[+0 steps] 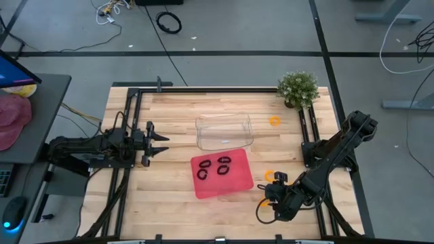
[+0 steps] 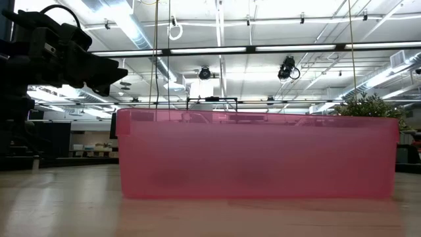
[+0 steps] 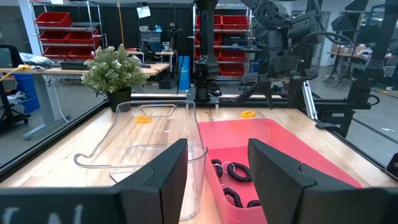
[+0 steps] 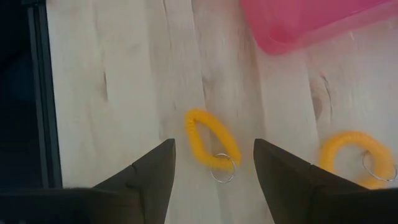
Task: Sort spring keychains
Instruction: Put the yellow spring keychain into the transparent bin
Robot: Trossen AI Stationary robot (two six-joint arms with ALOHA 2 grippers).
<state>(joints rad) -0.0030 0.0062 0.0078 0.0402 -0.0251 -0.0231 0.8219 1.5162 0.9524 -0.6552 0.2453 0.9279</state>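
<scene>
Here, the right claw hangs open and empty above a coiled orange keychain on pale wood.

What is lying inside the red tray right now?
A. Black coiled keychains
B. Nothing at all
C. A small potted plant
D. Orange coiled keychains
A: the high view shows only black spring keychains lying in the red tray, while the orange spring keychains lie on the bare table outside it.
</scene>
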